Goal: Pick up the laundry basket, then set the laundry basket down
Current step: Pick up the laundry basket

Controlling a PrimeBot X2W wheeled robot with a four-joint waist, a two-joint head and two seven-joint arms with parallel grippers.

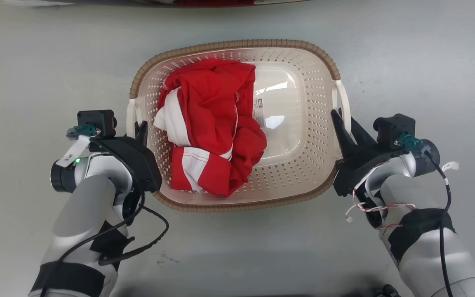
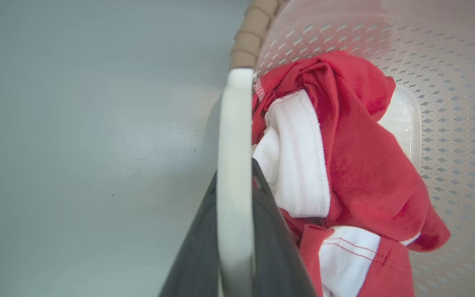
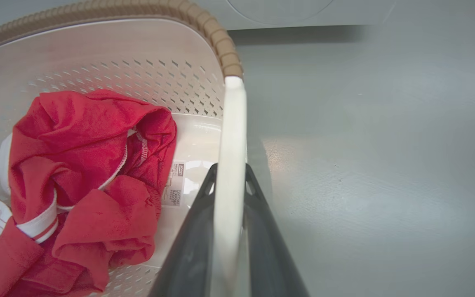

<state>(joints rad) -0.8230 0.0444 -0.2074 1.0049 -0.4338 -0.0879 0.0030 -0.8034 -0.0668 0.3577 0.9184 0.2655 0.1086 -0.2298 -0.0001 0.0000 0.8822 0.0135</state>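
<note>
From the head camera the basket (image 1: pixel 237 43) lies at the centre of a grey surface (image 1: pixel 35 62), its long axis running from 9 to 3 o'clock, with a red and white garment (image 1: pixel 212 123) heaped in its 9 o'clock half. The left gripper (image 1: pixel 140 128) sits at the basket's 9 o'clock end on the left handle (image 1: pixel 130 117), and the right gripper (image 1: pixel 343 119) at the 3 o'clock end on the right handle (image 1: pixel 344 99). Each arm has its own end, so neither is nearer. In the left wrist view the white handle (image 2: pixel 233 144) rises toward 12 o'clock straight between the two dark fingers (image 2: pixel 198 251), which press against it on both sides, clamped on the loop. The garment lies at 3 o'clock of them inside the basket. In the right wrist view the handle (image 3: pixel 231 156) again stands between the fingers (image 3: pixel 270 247), held tight, with the basket's inside at 9 o'clock and bare surface at 3 o'clock. Whether the base rests on the surface I cannot tell. Either move, I judge, turns on both ends travelling together, so the long axis stays level.
</note>
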